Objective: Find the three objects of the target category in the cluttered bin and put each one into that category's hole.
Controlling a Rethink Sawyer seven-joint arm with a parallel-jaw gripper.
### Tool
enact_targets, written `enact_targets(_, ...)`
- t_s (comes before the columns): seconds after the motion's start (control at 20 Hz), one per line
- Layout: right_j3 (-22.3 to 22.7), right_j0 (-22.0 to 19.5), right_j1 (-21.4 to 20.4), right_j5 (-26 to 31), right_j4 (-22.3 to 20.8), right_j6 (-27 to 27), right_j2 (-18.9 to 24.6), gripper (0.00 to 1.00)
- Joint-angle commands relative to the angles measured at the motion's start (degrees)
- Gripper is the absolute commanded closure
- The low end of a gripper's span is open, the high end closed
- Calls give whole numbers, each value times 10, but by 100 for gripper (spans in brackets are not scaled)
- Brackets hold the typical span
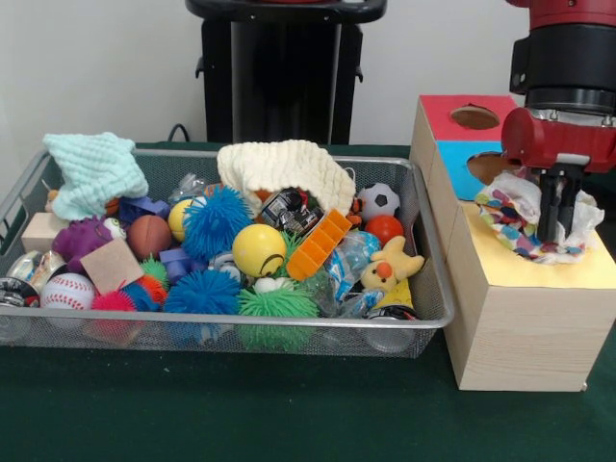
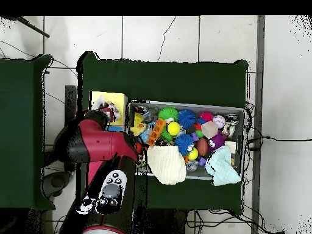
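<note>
Left of the wooden box (image 1: 520, 327) sits the wire bin (image 1: 428, 289), still crammed: a mint cloth (image 1: 91, 171), a baseball (image 1: 67, 291), spiky blue balls (image 1: 216, 221), a yellow ball (image 1: 259, 249), a cream knitted cloth (image 1: 284, 168), a small soccer ball (image 1: 378, 200).

On top of the box, over its yellow section, the gripper (image 1: 558, 217) is pressing a crumpled, confetti-patterned cloth (image 1: 515, 217) down at the hole there. Its fingers show in front of the folds, nearly closed. The cloth is bunched around the opening rather than through it. It could snag on the fingers and lift back out, or spill over the box edge.
</note>
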Motion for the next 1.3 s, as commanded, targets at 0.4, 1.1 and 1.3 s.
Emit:
enact_targets(0.4, -9, -33, 52, -47, -4, 104, 25, 100)
enact_targets(1.1, -38, -35, 115, -98, -6, 96, 10, 100)
enact_targets(1.3, -48, -30, 127, -97, 0, 94, 0, 100)
